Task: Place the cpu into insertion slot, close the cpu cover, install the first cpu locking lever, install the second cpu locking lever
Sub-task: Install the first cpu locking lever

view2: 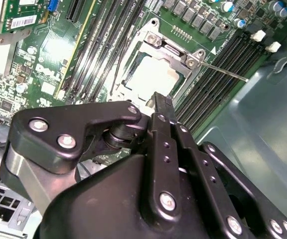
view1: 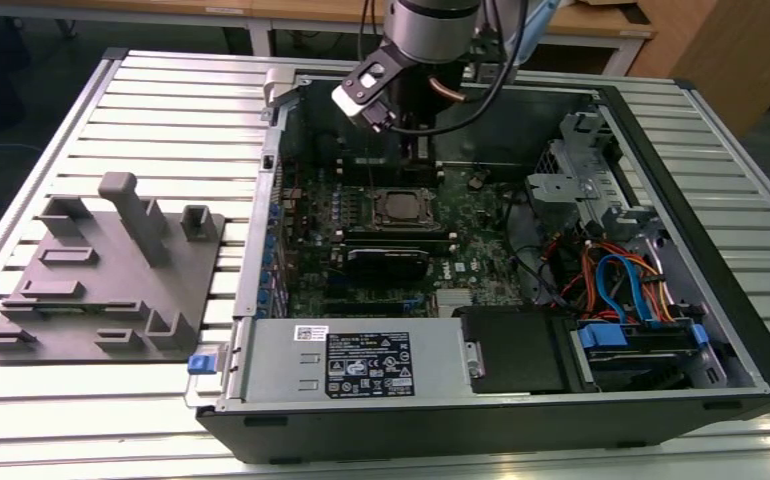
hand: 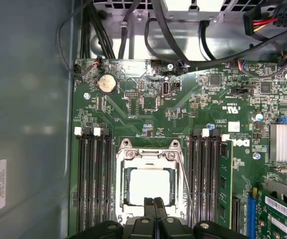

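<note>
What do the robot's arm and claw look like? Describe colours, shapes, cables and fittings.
The arm is a silver-grey cylinder with black cables looping beside it and a white-faced black box fixed to its side. The claw is matt black: flat linkage bars joined with silver screws, tapering to two narrow fingers.

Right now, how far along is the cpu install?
Done: the cpu lies seated under the lowered cover. In hand: nothing; the end effector, shut and empty, hovers at the cover's edge. Left: one lever juts out slanted from the cover's corner, apparently unlatched; whether the other is latched I cannot tell.
</note>
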`<action>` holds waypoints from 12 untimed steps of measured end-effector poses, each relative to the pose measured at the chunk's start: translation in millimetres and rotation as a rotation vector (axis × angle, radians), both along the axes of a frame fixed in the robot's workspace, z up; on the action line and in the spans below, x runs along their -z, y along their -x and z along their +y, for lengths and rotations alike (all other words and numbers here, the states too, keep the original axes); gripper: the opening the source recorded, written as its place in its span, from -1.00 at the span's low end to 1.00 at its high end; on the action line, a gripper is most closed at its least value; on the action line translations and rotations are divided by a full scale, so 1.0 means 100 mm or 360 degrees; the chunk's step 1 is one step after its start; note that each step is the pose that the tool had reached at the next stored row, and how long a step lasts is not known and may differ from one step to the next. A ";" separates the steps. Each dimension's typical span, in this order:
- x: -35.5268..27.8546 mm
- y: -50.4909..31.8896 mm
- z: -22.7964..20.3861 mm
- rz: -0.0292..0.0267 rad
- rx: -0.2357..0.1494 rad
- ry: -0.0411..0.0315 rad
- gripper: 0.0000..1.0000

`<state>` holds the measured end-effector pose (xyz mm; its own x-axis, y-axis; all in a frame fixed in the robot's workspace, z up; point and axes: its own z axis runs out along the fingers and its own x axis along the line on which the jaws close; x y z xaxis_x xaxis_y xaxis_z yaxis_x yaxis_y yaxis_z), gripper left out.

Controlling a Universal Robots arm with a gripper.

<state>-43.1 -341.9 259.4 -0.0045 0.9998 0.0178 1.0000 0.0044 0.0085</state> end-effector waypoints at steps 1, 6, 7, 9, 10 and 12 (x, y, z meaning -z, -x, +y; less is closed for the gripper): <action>-0.012 0.000 0.000 0.00000 0.0000 0.0000 -0.80; -0.039 0.000 0.000 -0.00002 0.0000 0.0000 -0.80; -0.040 0.000 0.000 -0.00002 0.0000 0.0000 -0.80; -0.043 0.000 0.000 0.00000 0.0000 0.0000 -0.80; -0.043 0.000 0.000 0.00000 0.0000 0.0000 -0.80; -0.044 0.000 0.000 0.00001 0.0000 0.0000 -0.80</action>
<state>-43.1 -341.9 263.8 -0.0047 0.9998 0.0178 1.0000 0.0045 0.0085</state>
